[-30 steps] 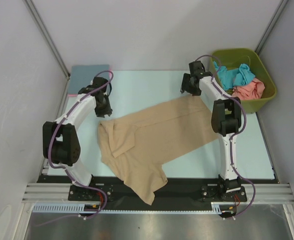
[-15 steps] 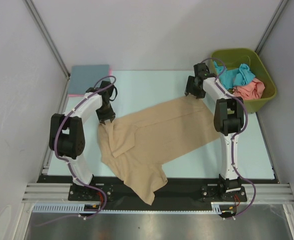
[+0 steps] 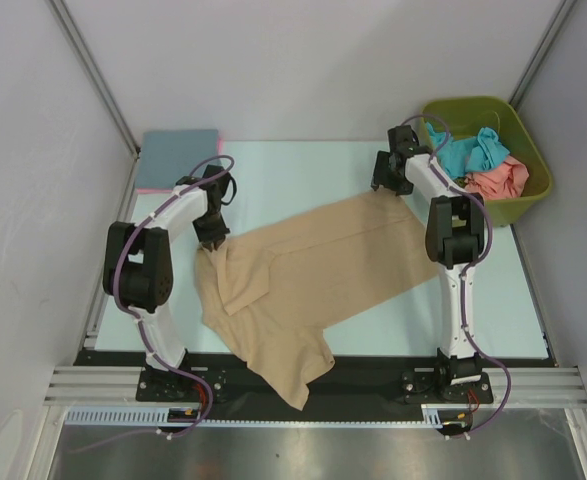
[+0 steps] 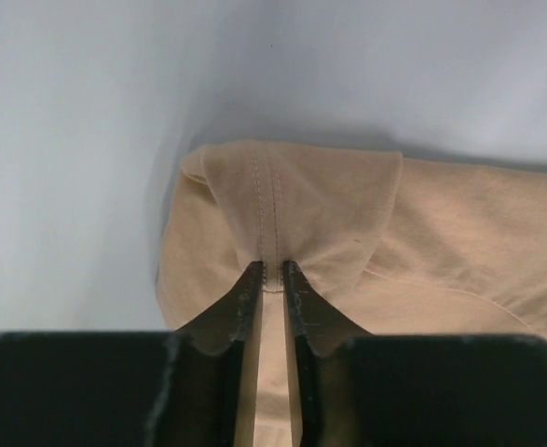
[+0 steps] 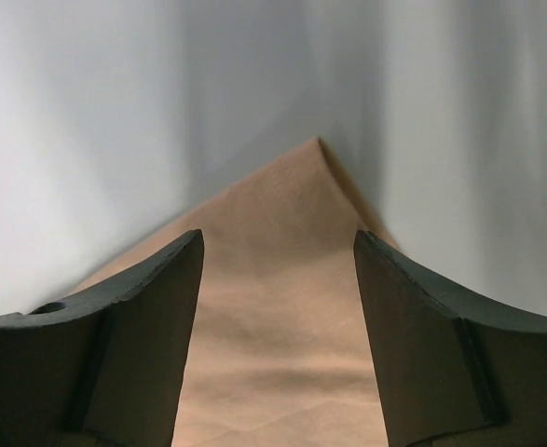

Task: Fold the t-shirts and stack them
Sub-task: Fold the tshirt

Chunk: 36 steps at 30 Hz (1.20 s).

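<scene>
Top view: the tan t-shirt (image 3: 303, 280) lies spread and rumpled on the tabletop (image 3: 303, 165), its long axis running roughly from 8 o'clock to 2 o'clock. One flap trails toward 6 o'clock, near the arm bases. The left gripper (image 3: 213, 233) sits at the shirt's 9 o'clock corner. In the left wrist view its fingers are pressed nearly together, pinching a stitched hem fold of the tan cloth. The right gripper (image 3: 387, 186) is at the 2 o'clock corner. Its wrist view shows the jaws spread wide, the pointed cloth corner lying between and just beyond them, not gripped. Each arm is nearer its own corner, and the rest of the shirt lies toward 6 o'clock from the line joining the two grippers. Judgement: the right must close on its corner before any lift or fold. A slate-blue folded shirt (image 3: 178, 152) rests at 10 o'clock. The olive-green bin (image 3: 441, 107) at 2 o'clock holds a teal shirt (image 3: 468, 150) and a salmon shirt (image 3: 498, 178).
</scene>
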### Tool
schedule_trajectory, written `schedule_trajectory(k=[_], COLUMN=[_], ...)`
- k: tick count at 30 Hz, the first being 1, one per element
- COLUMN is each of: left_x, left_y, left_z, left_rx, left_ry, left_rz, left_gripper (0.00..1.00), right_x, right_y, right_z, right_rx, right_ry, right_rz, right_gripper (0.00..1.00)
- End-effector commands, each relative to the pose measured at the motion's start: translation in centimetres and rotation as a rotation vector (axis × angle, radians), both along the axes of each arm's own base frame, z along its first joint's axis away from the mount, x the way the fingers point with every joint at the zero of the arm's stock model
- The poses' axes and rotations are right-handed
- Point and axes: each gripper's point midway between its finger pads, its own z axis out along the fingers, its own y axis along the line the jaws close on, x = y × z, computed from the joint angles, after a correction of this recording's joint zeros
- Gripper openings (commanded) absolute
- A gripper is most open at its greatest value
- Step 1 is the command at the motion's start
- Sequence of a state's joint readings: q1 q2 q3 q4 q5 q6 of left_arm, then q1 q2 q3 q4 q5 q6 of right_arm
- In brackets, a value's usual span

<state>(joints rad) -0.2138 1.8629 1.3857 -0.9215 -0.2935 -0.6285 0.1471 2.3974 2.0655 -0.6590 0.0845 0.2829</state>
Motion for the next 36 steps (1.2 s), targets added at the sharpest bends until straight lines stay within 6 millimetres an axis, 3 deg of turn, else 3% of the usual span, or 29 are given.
schedule_trajectory(k=[1, 8, 15, 18, 27, 30, 36], left_x=[1.0, 1.3, 1.7, 1.9, 1.9, 1.7, 1.5], left_y=[0.4, 0.8, 1.1, 0.9, 1.0, 1.0, 1.4], left_z=[0.6, 0.8, 3.0, 3.6, 4.6, 4.6, 4.7], left_rx=[0.035, 0.056, 0.050, 0.038, 0.028, 0.025, 0.027], left_ry=[-0.043, -0.056, -0.125, -0.141, -0.168, -0.171, -0.176], left_rz=[0.000, -0.008, 0.002, 0.001, 0.007, 0.014, 0.024], left_gripper=[0.17, 0.01, 0.01, 0.01, 0.01, 0.00, 0.00], right_x=[2.3, 3.5, 3.5, 3.5, 4.1, 4.0, 4.3], right_y=[-1.2, -1.9, -1.5, -1.1, -0.9, -0.7, -1.1], right_z=[1.7, 1.3, 1.5, 1.5, 1.9, 1.9, 2.0], right_rx=[-0.047, -0.066, -0.053, -0.027, -0.008, -0.002, -0.017], right_ry=[-0.077, -0.093, -0.102, -0.103, -0.130, -0.128, -0.138], right_rz=[-0.009, 0.023, 0.048, 0.057, 0.058, 0.064, 0.051], right_gripper=[0.71, 0.67, 0.58, 0.49, 0.44, 0.31, 0.22])
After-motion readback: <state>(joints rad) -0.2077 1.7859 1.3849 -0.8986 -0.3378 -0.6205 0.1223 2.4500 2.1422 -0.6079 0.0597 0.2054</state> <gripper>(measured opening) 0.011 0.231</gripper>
